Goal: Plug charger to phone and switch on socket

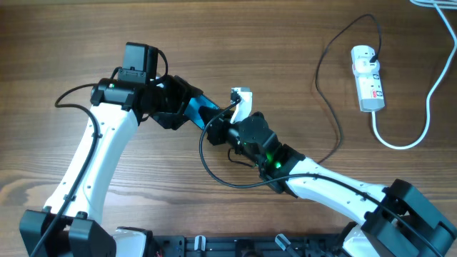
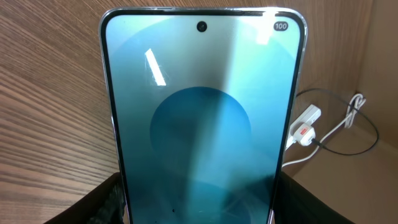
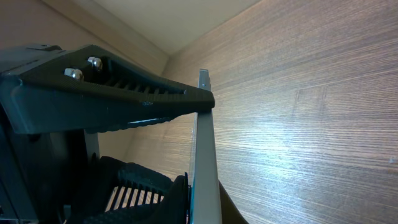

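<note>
The phone [image 2: 199, 112] fills the left wrist view, its cyan-blue screen facing the camera. My left gripper [image 2: 199, 202] is shut on its two silver edges. From overhead the phone [image 1: 243, 96] is held tilted, screen up, above the table centre between both grippers. My right gripper [image 3: 202, 208] is shut on its front and back faces, seen edge-on [image 3: 202, 137]. The white socket [image 1: 368, 78] lies at the far right. The charger's white plug sits in its top end, and the thin black cable [image 1: 325, 93] loops down toward the right arm. The connector end is hidden.
A thick white cord [image 1: 428, 107] curls from the socket to the table's right edge. A black cable loop [image 1: 214, 168] lies on the wood below the grippers. The left wrist view also shows the socket [image 2: 305, 127] beyond the phone's right edge.
</note>
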Controlling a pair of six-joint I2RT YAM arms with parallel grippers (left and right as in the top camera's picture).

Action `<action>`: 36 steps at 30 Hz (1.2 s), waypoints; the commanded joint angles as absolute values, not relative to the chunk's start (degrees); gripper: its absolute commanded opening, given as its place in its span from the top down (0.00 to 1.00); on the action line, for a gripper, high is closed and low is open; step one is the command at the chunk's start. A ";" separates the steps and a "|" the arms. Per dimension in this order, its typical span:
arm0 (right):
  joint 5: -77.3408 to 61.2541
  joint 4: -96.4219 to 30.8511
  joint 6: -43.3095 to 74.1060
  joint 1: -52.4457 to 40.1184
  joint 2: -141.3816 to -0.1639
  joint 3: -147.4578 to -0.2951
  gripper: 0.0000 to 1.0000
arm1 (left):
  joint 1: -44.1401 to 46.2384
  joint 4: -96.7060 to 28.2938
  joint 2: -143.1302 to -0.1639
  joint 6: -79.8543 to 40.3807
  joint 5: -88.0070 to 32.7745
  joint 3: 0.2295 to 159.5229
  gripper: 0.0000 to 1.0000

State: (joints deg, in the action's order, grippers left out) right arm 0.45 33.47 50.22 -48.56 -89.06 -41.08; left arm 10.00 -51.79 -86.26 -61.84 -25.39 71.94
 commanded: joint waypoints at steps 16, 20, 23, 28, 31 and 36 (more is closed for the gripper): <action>-10.17 29.45 83.22 -45.45 -89.36 -42.44 0.96 | 9.98 -51.68 -79.24 -47.05 -26.00 72.42 0.00; -22.02 29.45 102.15 -42.13 -89.36 -42.44 0.96 | 9.98 -60.95 -67.94 -40.47 -16.93 72.42 0.00; -30.30 29.54 115.31 -40.88 -89.36 -42.44 0.96 | 10.00 -66.30 -57.89 -40.49 -11.16 72.42 0.00; -34.04 41.71 118.65 -40.86 -89.36 -42.44 0.96 | 9.98 -71.29 -40.99 -48.07 -5.56 72.23 0.00; -35.55 43.66 118.65 -40.86 -89.36 -42.44 0.96 | 10.00 -74.56 -40.18 -57.98 -0.82 71.42 0.00; -38.89 43.22 118.67 -40.86 -89.36 -42.41 0.96 | 10.00 -64.49 -41.91 -76.86 -8.01 58.67 0.00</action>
State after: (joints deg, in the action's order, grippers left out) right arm -36.69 42.68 118.28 -41.04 -89.17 -41.19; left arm 10.00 -67.99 -40.99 -64.69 -3.44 63.26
